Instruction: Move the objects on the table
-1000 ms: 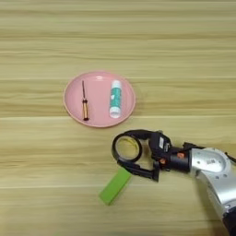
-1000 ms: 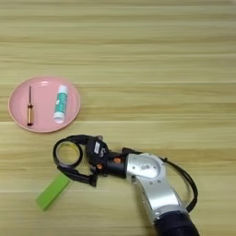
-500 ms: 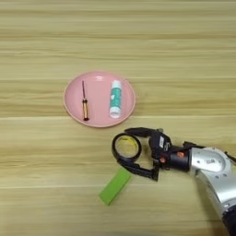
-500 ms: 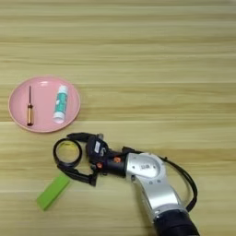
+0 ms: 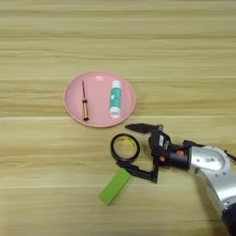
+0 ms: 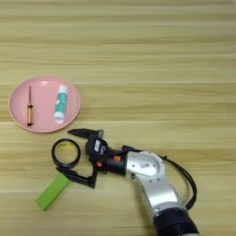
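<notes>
Tape ring (image 5: 125, 147) lies just left of the end effector (image 5: 131, 147) — fingers spread wide.

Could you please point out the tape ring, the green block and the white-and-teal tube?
tape ring (image 5: 113, 144), left eye view, black left rim.
green block (image 5: 115, 186), left eye view, middle of top face.
white-and-teal tube (image 6: 60, 102), right eye view, teal body.
</notes>
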You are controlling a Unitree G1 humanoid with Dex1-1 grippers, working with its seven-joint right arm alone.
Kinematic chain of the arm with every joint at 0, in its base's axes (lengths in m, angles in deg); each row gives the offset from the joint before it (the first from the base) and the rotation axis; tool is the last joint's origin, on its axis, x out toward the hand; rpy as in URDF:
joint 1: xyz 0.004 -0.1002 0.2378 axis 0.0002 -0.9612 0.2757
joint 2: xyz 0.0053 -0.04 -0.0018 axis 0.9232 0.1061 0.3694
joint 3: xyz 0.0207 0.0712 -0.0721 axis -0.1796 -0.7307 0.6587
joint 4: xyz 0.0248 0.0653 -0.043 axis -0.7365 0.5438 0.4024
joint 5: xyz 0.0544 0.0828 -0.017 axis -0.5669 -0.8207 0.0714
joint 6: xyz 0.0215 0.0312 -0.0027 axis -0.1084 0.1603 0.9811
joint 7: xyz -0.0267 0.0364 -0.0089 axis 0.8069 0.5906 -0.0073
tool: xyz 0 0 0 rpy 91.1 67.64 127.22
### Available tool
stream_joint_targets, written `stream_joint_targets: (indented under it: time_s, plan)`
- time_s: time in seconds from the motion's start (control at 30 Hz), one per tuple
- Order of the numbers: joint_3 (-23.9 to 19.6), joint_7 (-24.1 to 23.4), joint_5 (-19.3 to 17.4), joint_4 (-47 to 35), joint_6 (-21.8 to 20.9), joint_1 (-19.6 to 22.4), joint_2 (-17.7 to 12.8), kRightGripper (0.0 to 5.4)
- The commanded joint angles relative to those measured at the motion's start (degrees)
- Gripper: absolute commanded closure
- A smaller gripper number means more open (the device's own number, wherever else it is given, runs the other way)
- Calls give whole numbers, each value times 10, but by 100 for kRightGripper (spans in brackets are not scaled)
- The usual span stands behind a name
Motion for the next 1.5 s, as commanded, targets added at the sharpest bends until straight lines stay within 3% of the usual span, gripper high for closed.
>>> stream_joint_targets:
  time_s: [0.03, 0.53, 1.07, 1.5]
  plan:
    - [-11, -29, 1, -4, -10, 29, -10, 5]
    - [-31, -52, -11, 29, -44, 50, -4, 5]
    - [-45, -45, -37, 31, -53, 53, -1, 5]
    - [-54, -4, -96, -5, -33, 41, -1, 5]
